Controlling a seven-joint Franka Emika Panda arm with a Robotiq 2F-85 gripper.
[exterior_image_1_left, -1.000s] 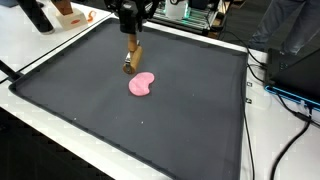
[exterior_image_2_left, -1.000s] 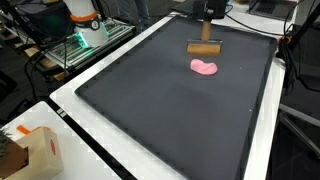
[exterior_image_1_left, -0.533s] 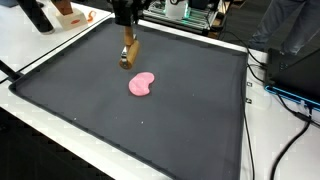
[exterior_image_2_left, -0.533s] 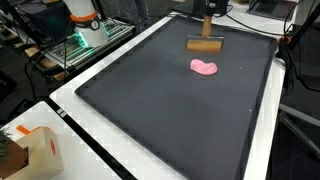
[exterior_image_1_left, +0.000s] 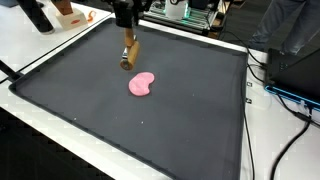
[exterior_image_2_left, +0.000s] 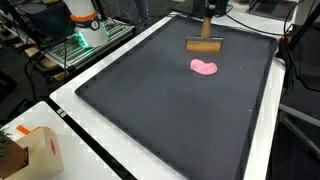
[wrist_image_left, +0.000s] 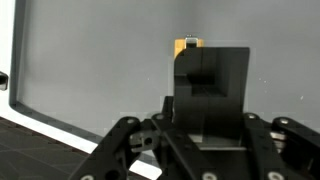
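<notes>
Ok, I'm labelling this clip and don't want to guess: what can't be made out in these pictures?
- Wooden roller: in the wrist view, the dark body of the gripper hides all but an orange edge.
- Pink piece: plain to see in both exterior views, but outside the wrist view.
- Arm: cut off by the top edge in both exterior views.

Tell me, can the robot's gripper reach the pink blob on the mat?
Probably yes: the pink blob lies bare on the mat near the gripper, nothing between them. But the gripper is holding a wooden tool.
</notes>
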